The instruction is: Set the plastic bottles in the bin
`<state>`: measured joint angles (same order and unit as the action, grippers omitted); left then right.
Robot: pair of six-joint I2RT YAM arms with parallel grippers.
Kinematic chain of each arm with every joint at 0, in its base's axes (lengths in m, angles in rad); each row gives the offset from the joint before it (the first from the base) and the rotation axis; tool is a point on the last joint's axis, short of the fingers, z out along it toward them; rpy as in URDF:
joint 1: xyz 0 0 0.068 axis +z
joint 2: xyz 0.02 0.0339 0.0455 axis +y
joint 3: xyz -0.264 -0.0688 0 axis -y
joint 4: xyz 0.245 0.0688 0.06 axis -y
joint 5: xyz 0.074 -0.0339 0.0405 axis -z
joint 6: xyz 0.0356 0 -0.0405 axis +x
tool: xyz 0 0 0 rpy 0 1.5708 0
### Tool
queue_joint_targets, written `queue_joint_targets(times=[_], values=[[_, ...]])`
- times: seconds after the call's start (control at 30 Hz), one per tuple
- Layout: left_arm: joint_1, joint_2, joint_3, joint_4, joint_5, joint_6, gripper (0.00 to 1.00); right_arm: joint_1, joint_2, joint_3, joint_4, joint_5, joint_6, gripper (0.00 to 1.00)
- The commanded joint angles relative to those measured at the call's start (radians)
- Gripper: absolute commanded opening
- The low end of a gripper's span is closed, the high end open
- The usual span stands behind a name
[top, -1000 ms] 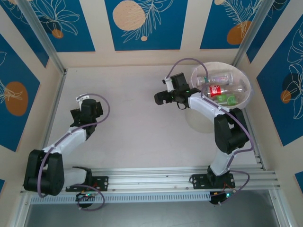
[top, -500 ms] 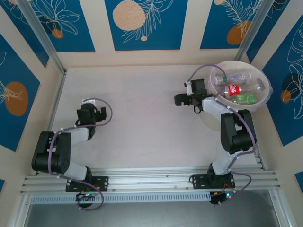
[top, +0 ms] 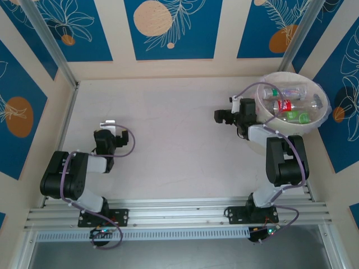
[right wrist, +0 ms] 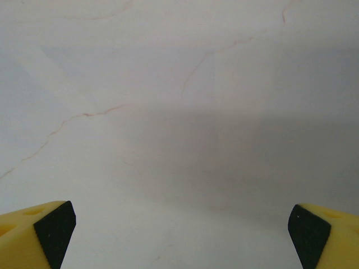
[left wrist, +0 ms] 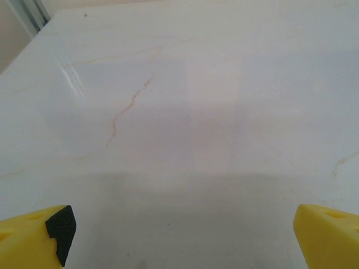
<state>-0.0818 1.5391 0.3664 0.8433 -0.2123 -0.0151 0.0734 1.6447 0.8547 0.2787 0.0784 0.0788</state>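
While left fingers (left wrist: 35, 240) and right fingers (right wrist: 39, 232) gape empty, clear bottles (top: 284, 105) crowd the bin (top: 293, 128).

the left hand (left wrist: 179, 238) hangs over a pale, marble-like tabletop (left wrist: 213, 101), jaws spread wide. its two yellow fingertips (left wrist: 328, 235) sit in the lower left and lower right corners of the frame, with bare tabletop showing between them. the tip at lower left carries a black pad (left wrist: 60, 228) on its inner face. a thin reddish vein (left wrist: 126, 109) runs down through the stone left of centre, and a fainter one (left wrist: 345, 159) shows at the right edge. a soft shadow darkens the lower half. at upper left, a metal rail (left wrist: 29, 12) borders the tabletop, with a beige wall (left wrist: 10, 42) beside it.
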Motion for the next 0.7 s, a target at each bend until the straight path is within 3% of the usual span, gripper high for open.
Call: queue_joint_targets(times=[0.0, 0.1, 0.17, 0.27, 0.43, 0.67], values=[[-0.005, -0.003, -0.001, 0.058, -0.025, 0.014, 1.00, -0.007, -0.039, -0.068, 0.198, 0.019, -0.001, 1.00], [-0.005, -0.004, -0.002, 0.060, -0.025, 0.014, 1.00, -0.003, -0.067, -0.033, 0.084, 0.075, 0.059, 1.00], [-0.005, -0.003, -0.002, 0.060, -0.025, 0.014, 1.00, 0.015, -0.063, 0.056, -0.120, 0.137, 0.032, 1.00], [-0.005, -0.002, -0.001, 0.059, -0.025, 0.014, 1.00, 0.022, -0.041, 0.080, -0.219, 0.187, -0.007, 1.00], [-0.005, -0.001, -0.001, 0.060, -0.025, 0.013, 1.00, -0.002, -0.042, -0.095, 0.013, 0.106, -0.030, 1.00], [-0.006, -0.004, -0.001, 0.059, -0.025, 0.014, 1.00, -0.090, -0.095, -0.205, 0.156, -0.074, 0.014, 1.00]])
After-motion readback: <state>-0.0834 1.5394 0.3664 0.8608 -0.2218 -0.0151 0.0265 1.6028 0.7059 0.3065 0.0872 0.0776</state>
